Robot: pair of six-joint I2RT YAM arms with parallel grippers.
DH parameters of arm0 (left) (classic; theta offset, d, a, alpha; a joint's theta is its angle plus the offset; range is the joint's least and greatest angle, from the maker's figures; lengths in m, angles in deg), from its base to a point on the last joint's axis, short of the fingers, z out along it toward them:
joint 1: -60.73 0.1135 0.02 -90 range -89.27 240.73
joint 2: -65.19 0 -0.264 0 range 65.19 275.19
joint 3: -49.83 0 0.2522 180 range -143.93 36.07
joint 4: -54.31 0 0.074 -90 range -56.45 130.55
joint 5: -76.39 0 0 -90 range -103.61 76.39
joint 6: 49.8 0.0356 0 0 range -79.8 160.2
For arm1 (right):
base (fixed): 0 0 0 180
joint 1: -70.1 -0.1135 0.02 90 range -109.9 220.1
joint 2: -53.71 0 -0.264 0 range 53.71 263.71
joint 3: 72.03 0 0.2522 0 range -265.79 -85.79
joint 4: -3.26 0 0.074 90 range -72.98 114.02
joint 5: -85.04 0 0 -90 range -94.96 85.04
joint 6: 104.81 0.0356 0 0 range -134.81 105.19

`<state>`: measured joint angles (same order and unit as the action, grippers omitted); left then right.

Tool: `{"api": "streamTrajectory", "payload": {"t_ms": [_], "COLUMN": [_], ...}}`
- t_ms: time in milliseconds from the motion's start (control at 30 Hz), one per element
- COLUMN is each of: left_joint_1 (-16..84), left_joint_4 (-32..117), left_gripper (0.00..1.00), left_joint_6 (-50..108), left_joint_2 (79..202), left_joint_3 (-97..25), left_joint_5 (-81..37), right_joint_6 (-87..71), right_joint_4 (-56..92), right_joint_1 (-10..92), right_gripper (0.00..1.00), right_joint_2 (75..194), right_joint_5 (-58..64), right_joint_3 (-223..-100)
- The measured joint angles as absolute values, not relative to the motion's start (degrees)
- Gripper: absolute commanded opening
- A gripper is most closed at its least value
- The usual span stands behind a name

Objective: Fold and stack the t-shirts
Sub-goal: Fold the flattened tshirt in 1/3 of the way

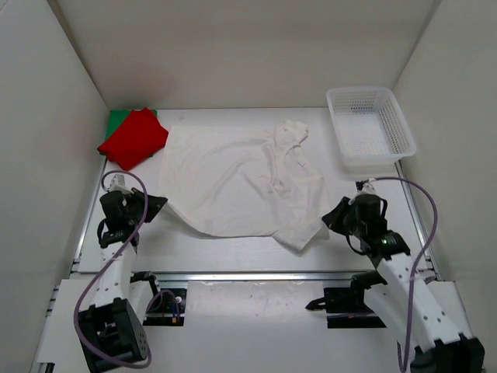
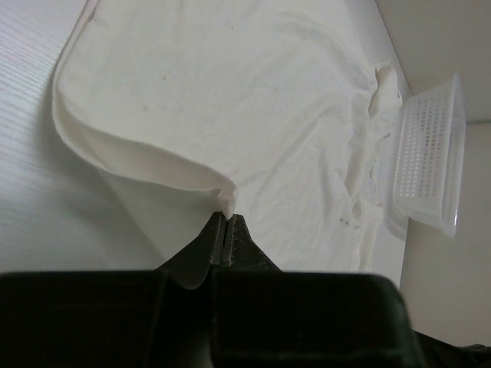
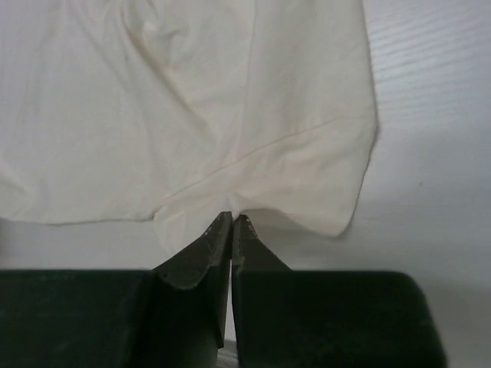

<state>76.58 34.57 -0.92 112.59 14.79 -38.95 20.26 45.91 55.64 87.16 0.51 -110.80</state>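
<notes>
The off-white t-shirt [image 1: 233, 180] lies spread and wrinkled across the middle of the table. My left gripper [image 1: 161, 202] is shut on its left edge, seen pinched at the fingertips in the left wrist view [image 2: 227, 215]. My right gripper [image 1: 329, 216] is shut on the shirt's near right edge by the sleeve, seen in the right wrist view [image 3: 232, 216]. The red t-shirt [image 1: 133, 137] lies folded at the far left on top of the green t-shirt [image 1: 117, 118], of which only a corner shows.
A white plastic mesh basket [image 1: 370, 127] stands at the far right; it also shows in the left wrist view [image 2: 430, 161]. White walls close in the table on three sides. Cables loop from both arms near the front edge.
</notes>
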Motion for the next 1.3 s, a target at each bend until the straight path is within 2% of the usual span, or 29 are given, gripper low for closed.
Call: {"api": "streamTrajectory", "payload": {"t_ms": [233,433,967,1033,1100,1233,1300], "left_joint_1": [77.0,77.5,75.6,75.2,75.1,75.7,75.8], "left_joint_4": [44.5,49.7,54.6,54.5,54.6,54.2,53.6], "left_gripper": [0.0,0.0,0.0,0.07,0.21,0.4,0.53], "left_joint_6": [-5.1,-8.3,-9.7,-9.4,-9.0,-8.9,-8.3], "left_joint_2": [125.4,134.9,156.6,158.8,160.4,161.7,161.5], "left_joint_3": [14.5,11.4,-5.0,-6.2,-6.7,-6.8,-7.4], "left_joint_5": [-36.9,-34.1,-30.2,-30.0,-30.1,-30.4,-30.2], "right_joint_6": [14.7,13.1,10.2,9.8,9.5,9.2,9.2], "right_joint_4": [31.1,22.1,18.9,19.2,19.4,20.5,21.2], "right_joint_1": [59.0,59.9,62.9,62.8,62.7,62.7,62.8], "right_gripper": [0.0,0.0,0.0,0.0,0.01,0.0,0.0], "right_joint_2": [113.9,128.2,152.5,155.3,157.1,159.8,160.7], "right_joint_5": [3.4,3.9,6.5,6.5,6.5,6.5,6.5], "right_joint_3": [-122.9,-133.7,-153.9,-156.1,-156.9,-158.2,-159.5]}}
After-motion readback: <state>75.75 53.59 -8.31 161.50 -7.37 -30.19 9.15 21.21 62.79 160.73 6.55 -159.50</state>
